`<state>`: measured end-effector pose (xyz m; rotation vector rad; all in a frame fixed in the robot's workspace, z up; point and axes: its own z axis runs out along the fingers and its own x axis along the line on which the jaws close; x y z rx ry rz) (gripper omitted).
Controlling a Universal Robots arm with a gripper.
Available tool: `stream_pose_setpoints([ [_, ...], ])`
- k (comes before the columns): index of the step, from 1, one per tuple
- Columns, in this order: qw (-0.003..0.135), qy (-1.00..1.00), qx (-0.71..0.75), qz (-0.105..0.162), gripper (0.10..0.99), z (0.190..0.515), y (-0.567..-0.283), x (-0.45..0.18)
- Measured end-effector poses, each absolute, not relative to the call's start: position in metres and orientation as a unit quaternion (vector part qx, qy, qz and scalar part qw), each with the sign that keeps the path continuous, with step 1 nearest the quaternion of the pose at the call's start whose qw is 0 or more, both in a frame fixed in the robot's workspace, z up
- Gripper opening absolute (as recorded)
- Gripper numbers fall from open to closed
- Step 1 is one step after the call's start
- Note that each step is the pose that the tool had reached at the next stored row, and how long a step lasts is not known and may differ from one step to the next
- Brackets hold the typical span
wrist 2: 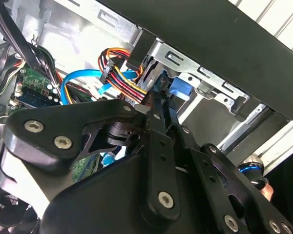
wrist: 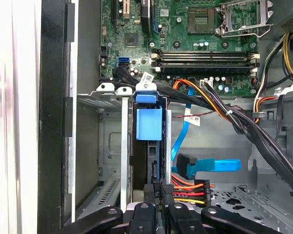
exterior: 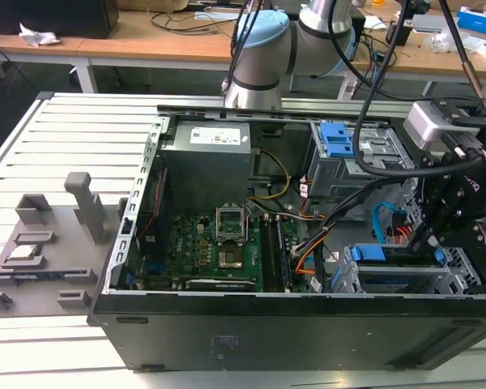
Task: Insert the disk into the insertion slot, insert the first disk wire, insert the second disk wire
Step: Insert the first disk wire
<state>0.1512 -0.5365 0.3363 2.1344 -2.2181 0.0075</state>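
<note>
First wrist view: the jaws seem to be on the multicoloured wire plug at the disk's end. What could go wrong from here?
1. The wire plug in the gripper sits close to the end of the disk. Its socket is hidden, so a skewed push might jam it.
2. The loose blue cable lies right beside the plug and could get snagged or pinched.

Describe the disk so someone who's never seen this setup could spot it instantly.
In the open black computer case, the near corner at the exterior view's right holds a silver drive cage. The disk sits in it, close by the gripper, whose jaws are shut on a wire plug. Its bright blue frame marks it, unlike the grey bay with a blue latch farther back.
</note>
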Motion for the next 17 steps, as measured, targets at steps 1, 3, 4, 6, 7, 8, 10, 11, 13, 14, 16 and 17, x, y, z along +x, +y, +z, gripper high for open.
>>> stream_pose_setpoints([
  [1, 0.032, -0.720, 0.693, 0.002, 0.169, 0.336, -0.536, 0.151],
  [3, 0.031, -0.720, 0.693, 0.002, 0.169, 0.336, -0.536, 0.151],
  [4, 0.031, -0.720, 0.693, 0.002, 0.243, 0.336, -0.536, 0.151],
  [6, 0.032, -0.720, 0.693, 0.003, 0.243, 0.338, -0.537, 0.151],
  [7, 0.032, -0.720, 0.693, 0.002, 0.243, 0.343, -0.536, 0.151],
  [8, 0.032, -0.720, 0.693, 0.002, 0.243, 0.346, -0.536, 0.151],
  [10, 0.032, -0.720, 0.693, 0.002, 0.243, 0.359, -0.536, 0.151],
  [11, 0.032, -0.720, 0.693, 0.002, 0.243, 0.363, -0.536, 0.151],
  [13, 0.032, -0.720, 0.693, 0.002, 0.227, 0.368, -0.535, 0.151],
  [14, 0.032, -0.720, 0.693, 0.002, 0.161, 0.372, -0.535, 0.151],
  [16, 0.032, -0.720, 0.693, 0.002, 0.106, 0.382, -0.535, 0.151],
  [17, 0.032, -0.720, 0.693, 0.002, 0.106, 0.383, -0.535, 0.151],
])
